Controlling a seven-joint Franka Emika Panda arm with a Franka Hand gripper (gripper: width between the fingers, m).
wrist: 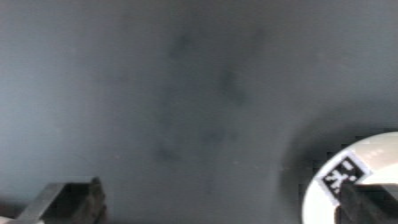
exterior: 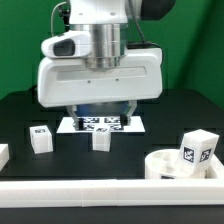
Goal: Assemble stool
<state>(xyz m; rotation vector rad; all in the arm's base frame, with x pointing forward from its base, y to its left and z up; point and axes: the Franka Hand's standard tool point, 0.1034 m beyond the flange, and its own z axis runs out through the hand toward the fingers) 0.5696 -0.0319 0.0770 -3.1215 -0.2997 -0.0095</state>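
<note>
The round white seat [exterior: 165, 167] lies at the exterior view's right, near the front. One tagged leg block [exterior: 197, 150] stands tilted at its right side. Two more leg blocks sit on the black table, one at the left [exterior: 41, 138] and one in the middle [exterior: 101, 140]. A further white piece [exterior: 3, 155] shows at the left edge. My gripper [exterior: 101, 113] hangs open and empty above the middle block. In the wrist view the gripper [wrist: 217, 205] has bare table between its fingers [wrist: 71, 200]. A curved white part [wrist: 350, 165] with a tag lies beside the other finger.
The marker board [exterior: 100, 124] lies flat on the table behind the middle block, under the gripper. A long white rail [exterior: 110, 195] runs along the table's front edge. The table top is black, with a green wall behind.
</note>
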